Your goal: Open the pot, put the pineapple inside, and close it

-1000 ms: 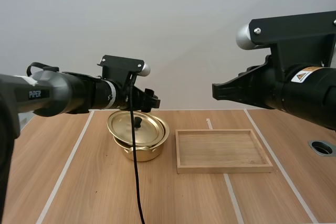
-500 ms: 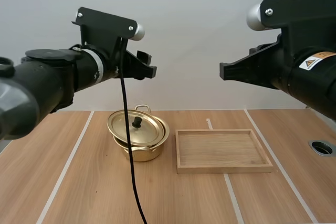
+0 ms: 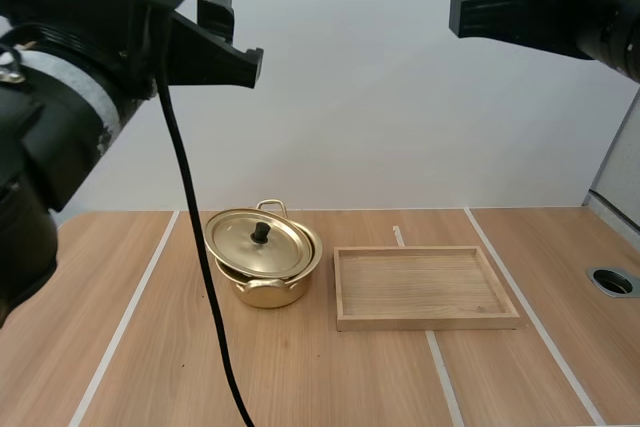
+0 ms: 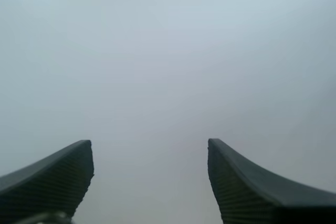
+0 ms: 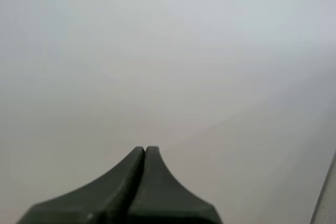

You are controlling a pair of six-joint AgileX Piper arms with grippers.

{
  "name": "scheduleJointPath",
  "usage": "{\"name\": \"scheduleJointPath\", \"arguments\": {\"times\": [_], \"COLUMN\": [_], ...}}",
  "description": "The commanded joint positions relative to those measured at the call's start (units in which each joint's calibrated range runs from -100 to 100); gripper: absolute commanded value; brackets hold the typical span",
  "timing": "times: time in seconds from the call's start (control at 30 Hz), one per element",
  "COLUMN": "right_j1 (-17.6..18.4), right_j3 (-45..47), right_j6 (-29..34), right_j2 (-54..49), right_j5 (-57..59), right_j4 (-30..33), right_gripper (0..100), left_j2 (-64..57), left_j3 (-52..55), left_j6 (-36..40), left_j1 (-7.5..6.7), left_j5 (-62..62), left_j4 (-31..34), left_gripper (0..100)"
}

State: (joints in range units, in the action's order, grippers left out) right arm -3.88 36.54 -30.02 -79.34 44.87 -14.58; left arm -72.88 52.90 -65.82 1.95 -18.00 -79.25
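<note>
A gold pot (image 3: 265, 287) stands on the wooden table with its gold lid (image 3: 258, 241) resting askew on top, black knob (image 3: 261, 232) up. My left gripper (image 3: 235, 52) is raised high above the table's left side; in the left wrist view its two fingers (image 4: 52, 179) stand wide apart before a blank wall, so the left gripper (image 4: 149, 153) is open and holds nothing. My right gripper (image 3: 458, 12) is high at the upper right, and in the right wrist view the right gripper (image 5: 145, 150) lies shut as one dark wedge, holding nothing.
A shallow wooden tray (image 3: 425, 287) sits just right of the pot, with nothing in it. White lines run across the tabletop. A round hole (image 3: 612, 280) is set in the table near the right edge.
Both arms have risen, the left more than the right, to high over the table. The pot, lid and tray have not moved.
</note>
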Motion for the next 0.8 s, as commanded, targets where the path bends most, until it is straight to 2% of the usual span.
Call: {"name": "scheduleJointPath", "arguments": {"times": [0.0, 0.13, 0.17, 0.53, 0.63, 0.77], "right_j1": [-0.63, -1.32, -1.32, -1.32, -1.32, -1.32], "right_j3": [-1.22, -1.21, -1.21, -1.21, -1.21, -1.21], "right_j6": [1.75, 5.43, 5.43, 5.43, 5.43, 5.43], "right_j2": [-0.95, -2.97, -3.32, -8.54, -8.54, -8.54], "right_j5": [4.83, 9.97, 10.38, 11.22, 11.22, 11.22], "right_j4": [0.27, 0.27, -0.11, -1.05, -1.05, -1.05], "right_gripper": [0, 0, 0, 0, 0, 0], "left_j2": [-5.27, -12.2, -13.48, -24.42, -24.42, -24.42], "left_j3": [-0.63, -0.63, -0.63, -0.63, -0.63, 0.96], "left_j6": [0.5, 0.5, 0.5, 0.1, 0.1, 0.1], "left_j1": [-0.06, -0.06, -0.06, -0.06, -0.06, -0.06], "left_j5": [4.09, 9.21, 10.83, 29.74, 33.64, 33.67], "left_j4": [-0.84, -0.84, -0.61, -0.22, -0.49, -4.63], "left_gripper": [100, 100, 96, 0, 0, 0]}}
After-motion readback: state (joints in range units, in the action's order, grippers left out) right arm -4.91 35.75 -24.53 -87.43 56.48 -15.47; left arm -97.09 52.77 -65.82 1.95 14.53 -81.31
